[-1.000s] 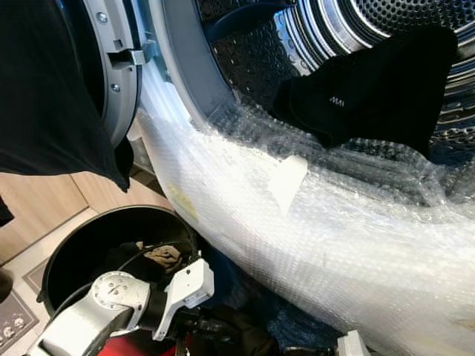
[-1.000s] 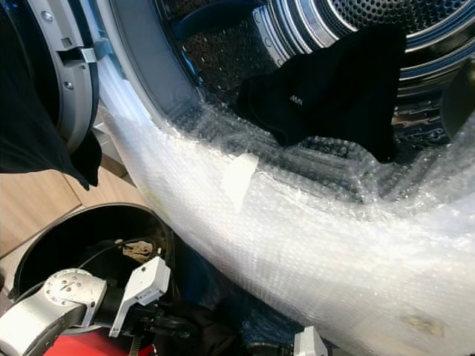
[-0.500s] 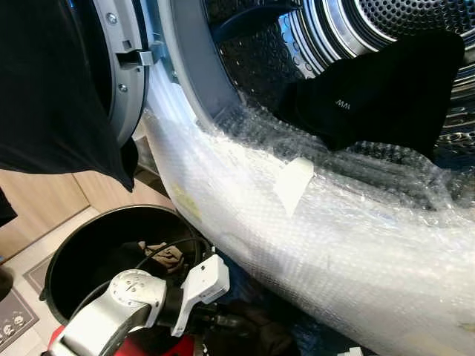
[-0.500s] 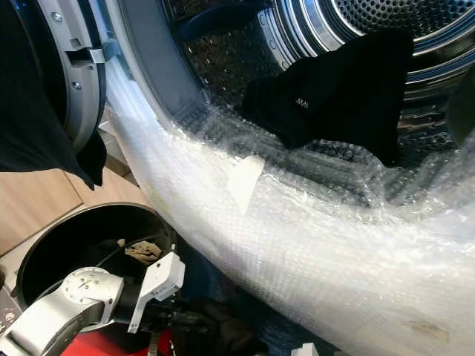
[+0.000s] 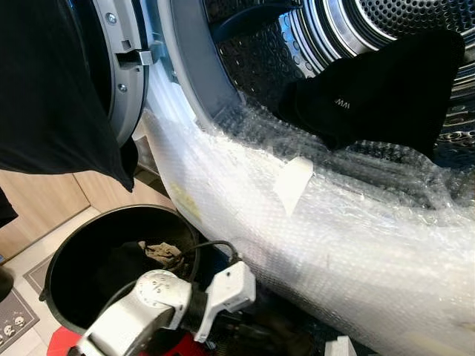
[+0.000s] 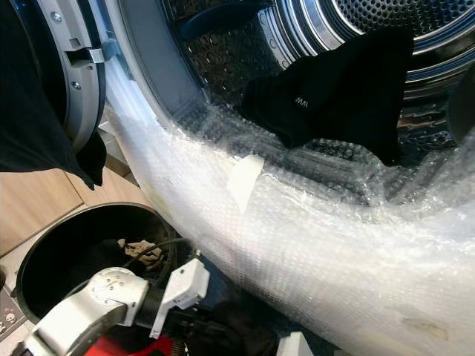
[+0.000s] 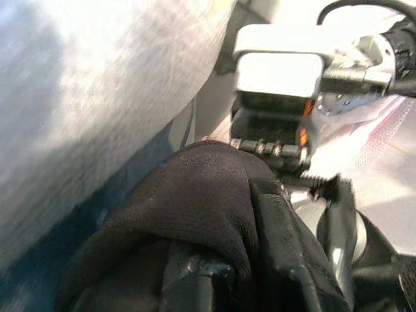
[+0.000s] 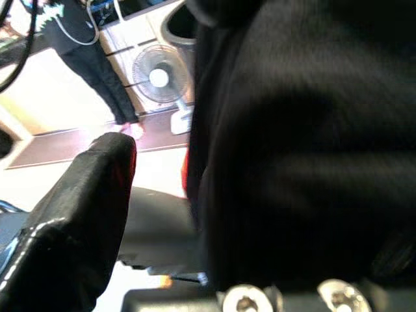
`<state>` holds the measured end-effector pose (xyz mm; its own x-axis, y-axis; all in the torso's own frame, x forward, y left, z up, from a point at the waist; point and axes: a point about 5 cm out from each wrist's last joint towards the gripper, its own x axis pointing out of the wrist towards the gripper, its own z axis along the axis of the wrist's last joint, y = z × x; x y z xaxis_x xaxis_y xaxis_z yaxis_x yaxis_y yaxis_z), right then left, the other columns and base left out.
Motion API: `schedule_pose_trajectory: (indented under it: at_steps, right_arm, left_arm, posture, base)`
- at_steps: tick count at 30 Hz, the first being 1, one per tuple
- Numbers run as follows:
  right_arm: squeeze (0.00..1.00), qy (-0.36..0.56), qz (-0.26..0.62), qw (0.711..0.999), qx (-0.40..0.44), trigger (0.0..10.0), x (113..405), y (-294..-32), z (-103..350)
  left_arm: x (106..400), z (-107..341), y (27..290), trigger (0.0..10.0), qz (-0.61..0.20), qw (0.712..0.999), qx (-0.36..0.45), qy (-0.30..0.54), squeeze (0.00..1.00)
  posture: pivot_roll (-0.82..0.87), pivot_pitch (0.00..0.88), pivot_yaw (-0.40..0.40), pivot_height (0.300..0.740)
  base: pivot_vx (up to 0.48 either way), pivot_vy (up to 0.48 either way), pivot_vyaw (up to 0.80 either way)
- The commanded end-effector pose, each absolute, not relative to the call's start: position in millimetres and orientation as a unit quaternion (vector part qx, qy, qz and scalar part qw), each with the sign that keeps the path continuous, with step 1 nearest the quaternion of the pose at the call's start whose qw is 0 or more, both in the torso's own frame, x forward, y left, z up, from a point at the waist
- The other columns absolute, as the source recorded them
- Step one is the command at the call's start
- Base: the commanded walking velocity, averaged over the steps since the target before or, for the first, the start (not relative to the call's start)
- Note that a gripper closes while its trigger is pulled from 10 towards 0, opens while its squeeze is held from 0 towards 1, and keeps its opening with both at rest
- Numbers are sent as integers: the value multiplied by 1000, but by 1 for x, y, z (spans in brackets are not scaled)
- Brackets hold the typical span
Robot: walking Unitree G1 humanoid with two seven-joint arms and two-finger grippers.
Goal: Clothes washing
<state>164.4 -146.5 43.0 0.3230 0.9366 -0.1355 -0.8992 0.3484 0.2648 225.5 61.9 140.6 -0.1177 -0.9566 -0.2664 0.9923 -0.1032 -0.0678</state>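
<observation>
A black garment [image 5: 386, 89] lies inside the washing machine drum [image 5: 260, 59], just behind the opening. Bubble wrap [image 5: 334, 230] is draped over the opening's lower rim. Below that rim my left arm [image 5: 159, 300] reaches low and to the right. My left gripper [image 7: 237, 260] is shut on a bunched dark cloth [image 7: 195, 201]. Close in front of it is my right gripper [image 7: 286, 188], open, with one finger [image 8: 78, 214] bare and black cloth [image 8: 305, 143] lying over its other side.
A round black bucket [image 5: 63, 259] with a few clothes stands on the floor at lower left. A black garment [image 5: 52, 81] hangs over the open door [image 5: 122, 81]. In the right wrist view, a person [image 8: 91, 52] and a floor fan [image 8: 159, 81] stand farther off.
My left arm has moved right, from over the bucket towards the space under the bubble wrap. The white end of my right arm shows again at the bottom edge.
</observation>
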Motion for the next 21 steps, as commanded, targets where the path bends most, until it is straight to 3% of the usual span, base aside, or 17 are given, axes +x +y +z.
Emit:
schedule_pose_trajectory:
  at_steps: [1,13,18,21]
  right_arm:
    - [0,120,562,816,63,10000,167,-146,48]
    - [0,118,503,852,88,10000,179,-140,39]
    - [0,112,511,840,141,10000,177,-135,43]
    - [0,124,491,850,143,10000,182,-131,38]
  left_arm:
    - [227,145,57,0,-747,652,87,99,0]
    - [238,166,27,0,-754,651,79,39,0]
    - [237,167,22,0,-758,646,80,32,0]
    - [235,171,15,0,-761,644,78,23,0]
  posture:
    - [51,93,7,740]
    - [52,91,2,740]
    - [52,91,3,740]
    - [57,101,3,740]
  base:
    - [0,0,0]
    - [0,0,0]
    - [0,0,0]
    - [0,0,0]
